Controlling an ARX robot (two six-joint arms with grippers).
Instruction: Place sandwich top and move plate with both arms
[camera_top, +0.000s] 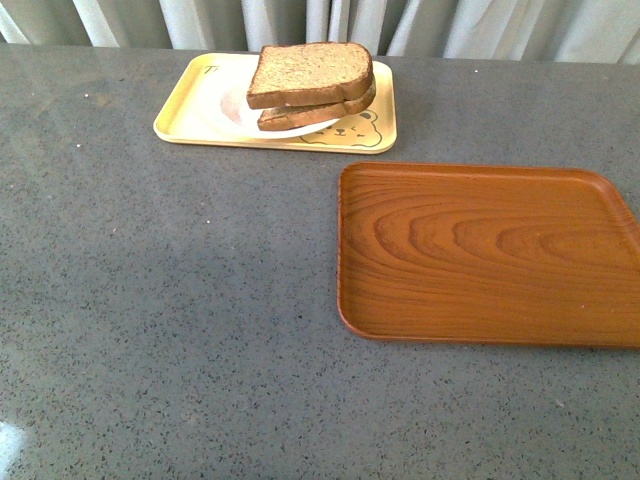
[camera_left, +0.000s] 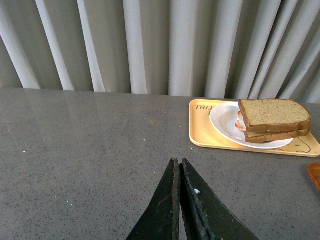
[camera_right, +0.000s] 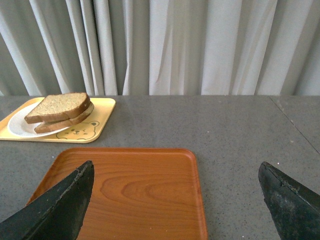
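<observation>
The sandwich top (camera_top: 310, 72) is a brown speckled bread slice lying on a second slice, stacked on the white plate (camera_top: 300, 127). The plate rests on a yellow bear-print tray (camera_top: 190, 115) at the far side of the grey table. In the left wrist view the sandwich top (camera_left: 272, 113) and plate (camera_left: 225, 122) lie far off from my left gripper (camera_left: 179, 162), which is shut and empty above bare table. My right gripper (camera_right: 176, 172) is open, wide apart, over the wooden tray, with the sandwich top (camera_right: 59, 106) and plate (camera_right: 17, 125) well beyond it. Neither arm shows in the front view.
A brown wood-grain tray (camera_top: 490, 255) lies empty at the right of the table, nearer than the yellow tray. It shows under my right gripper as the wood-grain tray (camera_right: 135, 192). Grey-white curtains (camera_left: 160, 45) hang behind the table's far edge.
</observation>
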